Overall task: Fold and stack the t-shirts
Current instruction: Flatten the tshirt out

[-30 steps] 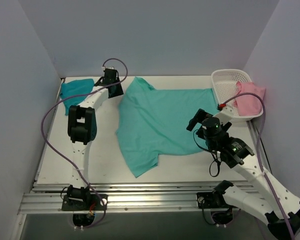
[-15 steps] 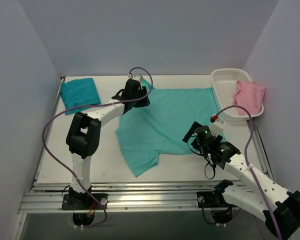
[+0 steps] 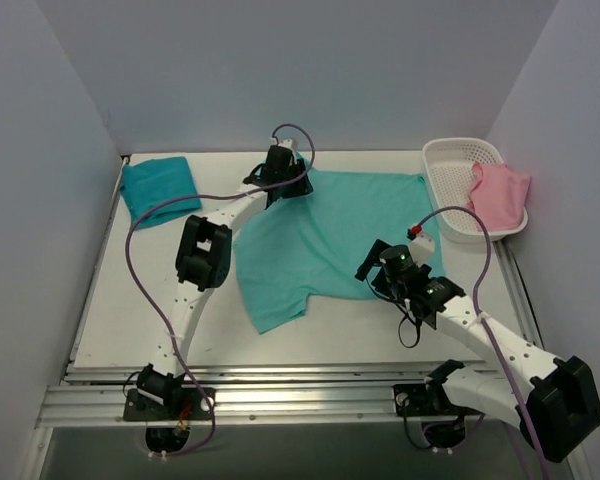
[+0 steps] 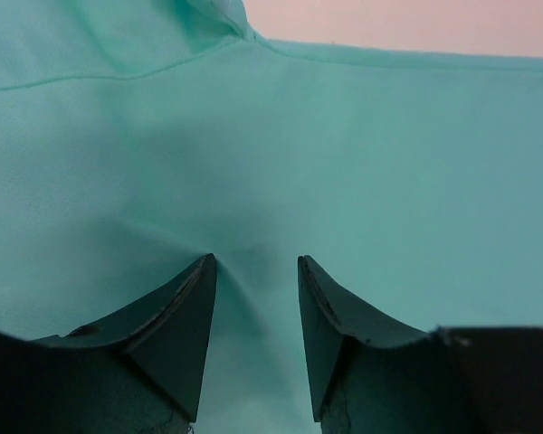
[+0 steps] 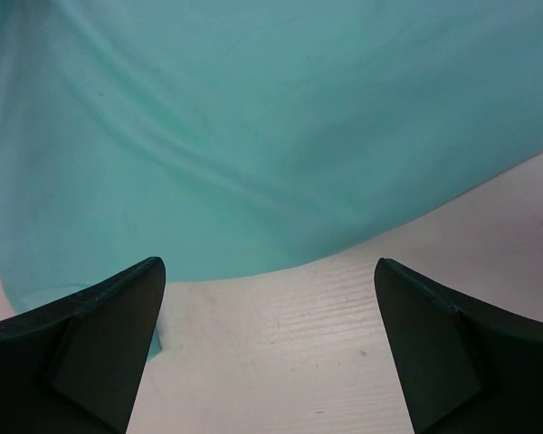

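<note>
A mint-green t-shirt (image 3: 330, 230) lies spread out on the white table (image 3: 130, 300). The darker teal t-shirt (image 3: 160, 187) sits folded at the far left corner. My left gripper (image 3: 283, 180) is down on the mint shirt's far left part. In the left wrist view its jaws (image 4: 255, 264) stand partly apart, tips pressed into the mint cloth (image 4: 344, 136), which puckers slightly between them. My right gripper (image 3: 372, 268) hovers at the shirt's near right hem. It is wide open (image 5: 267, 262), with bare table (image 5: 344, 344) between its fingers and the shirt's edge (image 5: 253, 108) just ahead.
A white basket (image 3: 450, 165) stands at the far right with a pink cloth (image 3: 500, 195) draped over its rim. Grey walls close in the table on the left, back and right. A metal rail (image 3: 280, 395) runs along the near edge.
My left arm swung right, from over the teal shirt to the mint shirt's far left part. The right gripper moved left to the shirt's near hem. The shirt's near corner shifted left.
</note>
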Controlling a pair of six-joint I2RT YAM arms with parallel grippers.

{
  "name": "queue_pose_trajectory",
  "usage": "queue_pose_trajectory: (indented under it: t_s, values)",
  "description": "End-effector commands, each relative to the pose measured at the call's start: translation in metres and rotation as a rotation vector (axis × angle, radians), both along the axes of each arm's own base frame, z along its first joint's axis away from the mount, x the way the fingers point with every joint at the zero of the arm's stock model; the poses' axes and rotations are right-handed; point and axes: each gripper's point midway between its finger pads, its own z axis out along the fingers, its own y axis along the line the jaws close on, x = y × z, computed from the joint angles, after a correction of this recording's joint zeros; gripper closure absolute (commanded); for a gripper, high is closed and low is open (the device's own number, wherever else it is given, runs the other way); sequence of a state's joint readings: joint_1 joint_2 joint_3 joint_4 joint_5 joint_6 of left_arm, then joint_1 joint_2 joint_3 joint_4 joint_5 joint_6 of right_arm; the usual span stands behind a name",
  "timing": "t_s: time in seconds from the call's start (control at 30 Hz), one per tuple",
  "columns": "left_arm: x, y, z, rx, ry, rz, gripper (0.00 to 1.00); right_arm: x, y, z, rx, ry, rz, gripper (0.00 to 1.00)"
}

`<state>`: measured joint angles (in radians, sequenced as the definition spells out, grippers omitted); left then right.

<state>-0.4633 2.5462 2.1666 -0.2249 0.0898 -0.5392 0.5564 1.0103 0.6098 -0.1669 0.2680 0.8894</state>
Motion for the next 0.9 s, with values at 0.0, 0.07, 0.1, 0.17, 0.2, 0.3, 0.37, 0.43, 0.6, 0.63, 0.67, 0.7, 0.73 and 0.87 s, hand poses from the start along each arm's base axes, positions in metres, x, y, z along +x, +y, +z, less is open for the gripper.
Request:
queue_pose_trajectory:
  t_s: [0.0,0.07,0.1,0.17,0.2,0.3,0.37,0.43,0.6,0.63,0.67,0.7,0.73,0.87]
  values:
    - [0.020,0.008,0.016,-0.020,0.005,0.016,0.50,0.016,0.007,0.009,-0.014,-0.024,0.023,0.04]
    - [0.030,0.012,0.026,-0.035,-0.016,0.028,0.50,0.022,0.009,0.010,-0.026,-0.033,0.035,0.04]
    - [0.033,0.014,0.031,-0.045,-0.027,0.035,0.50,0.024,0.009,0.007,-0.036,-0.024,0.038,0.04]
    - [0.036,0.024,0.041,-0.073,-0.027,0.055,0.50,0.028,0.009,0.005,-0.048,-0.027,0.045,0.04]
    - [0.039,0.027,0.047,-0.087,-0.042,0.063,0.50,0.030,0.011,0.001,-0.054,-0.018,0.051,0.04]
    - [0.035,0.040,0.054,-0.076,-0.034,0.097,0.50,0.035,0.015,-0.007,-0.061,0.000,0.073,0.04]
    - [0.027,0.048,0.060,-0.045,-0.025,0.112,0.50,0.038,0.016,-0.010,-0.062,0.003,0.079,0.04]
    - [0.004,0.059,0.061,0.004,0.004,0.133,0.51,0.040,0.014,-0.013,-0.073,0.005,0.075,0.04]
    - [-0.088,0.074,0.047,0.108,-0.003,0.196,0.53,0.041,0.007,-0.016,-0.082,0.011,0.071,0.04]
    - [-0.099,0.082,0.074,0.122,-0.052,0.239,0.53,0.042,0.007,-0.015,-0.084,0.007,0.075,0.04]
    - [-0.113,0.083,0.077,0.142,-0.054,0.249,0.53,0.043,0.008,-0.012,-0.084,-0.002,0.077,0.04]
    - [-0.127,0.084,0.080,0.157,-0.062,0.259,0.53,0.044,0.009,-0.010,-0.086,-0.007,0.082,0.04]
    - [-0.152,0.091,0.083,0.159,-0.060,0.269,0.53,0.042,0.012,-0.007,-0.092,-0.009,0.097,0.04]
    - [-0.215,0.097,0.099,0.151,-0.094,0.285,0.53,0.036,0.010,0.000,-0.090,-0.027,0.113,0.02]
